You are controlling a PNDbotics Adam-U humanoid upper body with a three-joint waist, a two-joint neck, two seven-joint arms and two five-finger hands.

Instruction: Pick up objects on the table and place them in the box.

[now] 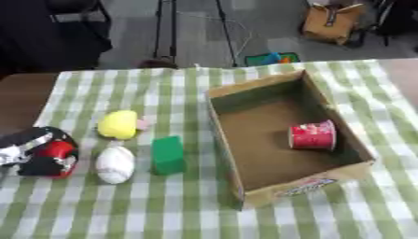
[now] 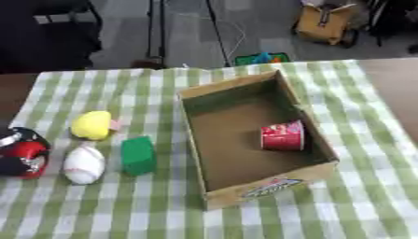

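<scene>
Down at the left edge the left hand (image 1: 37, 153) sits low on the surface (image 1: 188, 205), a black and silver bulk with a red patch showing on its right side, and it comes in from the view's left with only the hand itself in view. Whether its fingers are curled or straight cannot be told, and whether that red patch is part of the hand or something in it cannot be told either. Just to its right lies a white ball (image 1: 115, 165), egg-shaped from this angle, close beside the hand but not touching it. Behind the ball sits a yellow object (image 1: 119, 124), rounded, with a small pink bit at its right side. Right of the ball stands a green block (image 1: 168, 155), upright and near the ball but apart from it. All three rest on the green and white checked cloth (image 1: 90, 93) that covers the surface. Over to the right is the box (image 1: 245, 184), open-topped cardboard, lying askew with its near corner pointing toward the camera and a printed label on the front wall. Inside it a red cup (image 1: 313, 136) lies on its side against the right wall, its pale rim turned toward the right. The right hand shows in neither view.
</scene>
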